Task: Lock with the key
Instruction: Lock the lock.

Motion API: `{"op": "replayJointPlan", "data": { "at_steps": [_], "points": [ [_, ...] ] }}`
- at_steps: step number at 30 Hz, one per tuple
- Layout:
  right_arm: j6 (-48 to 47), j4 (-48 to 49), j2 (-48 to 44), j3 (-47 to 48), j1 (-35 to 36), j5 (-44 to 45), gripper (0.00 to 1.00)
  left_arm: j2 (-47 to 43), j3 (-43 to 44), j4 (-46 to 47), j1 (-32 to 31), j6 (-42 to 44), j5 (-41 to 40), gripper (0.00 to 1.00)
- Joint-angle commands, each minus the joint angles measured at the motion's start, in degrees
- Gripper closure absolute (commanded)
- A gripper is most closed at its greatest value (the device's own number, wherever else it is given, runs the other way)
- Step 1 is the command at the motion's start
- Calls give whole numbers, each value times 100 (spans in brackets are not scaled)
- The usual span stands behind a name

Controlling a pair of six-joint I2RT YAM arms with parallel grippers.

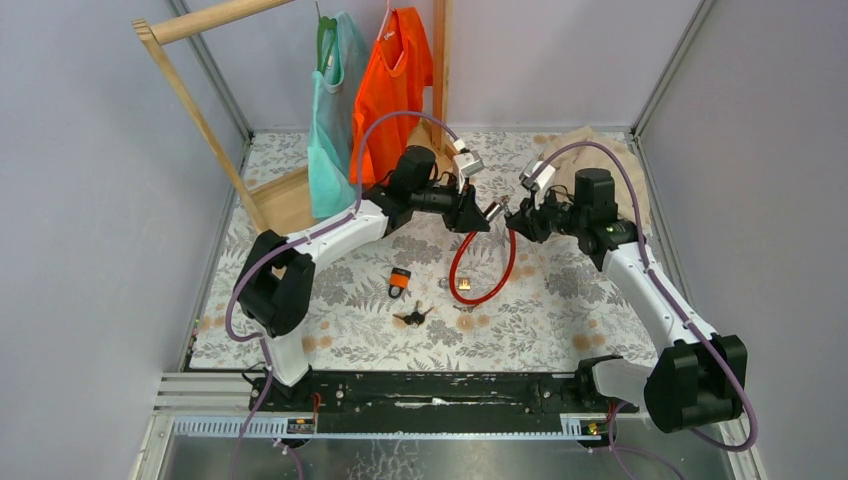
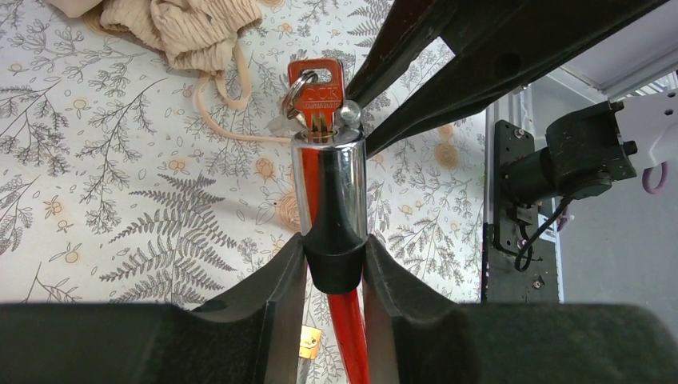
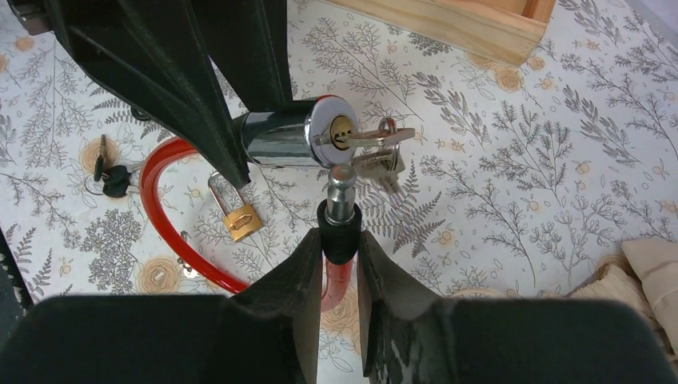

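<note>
Though keyed, chrome-barrelled red cable lock [image 2: 328,188]

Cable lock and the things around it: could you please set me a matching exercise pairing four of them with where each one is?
Things:
1. key
2. lock barrel
3. pin end of the red cable
4. brass padlock

Places:
A. lying on the table
B. held in the left gripper
C. inserted in the keyhole
D. held in the right gripper

Pairs: 1-C, 2-B, 3-D, 4-A
</note>
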Motion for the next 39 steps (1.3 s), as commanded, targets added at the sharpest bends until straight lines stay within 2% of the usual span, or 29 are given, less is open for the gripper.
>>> {"op": "replayJointPlan", "data": {
  "at_steps": [1, 18, 39],
  "points": [
    [-141, -32, -150, 108, 307, -31, 100, -74, -10, 384, -33, 148, -12, 100],
    [-404, -545, 40, 423, 540, 38, 100, -103, -294, 1347, 143, -627, 686, 100],
    [-339, -630, 246, 508, 720, 148, 100, -86, -65, 410, -52, 289, -138, 100]
  ]
}}
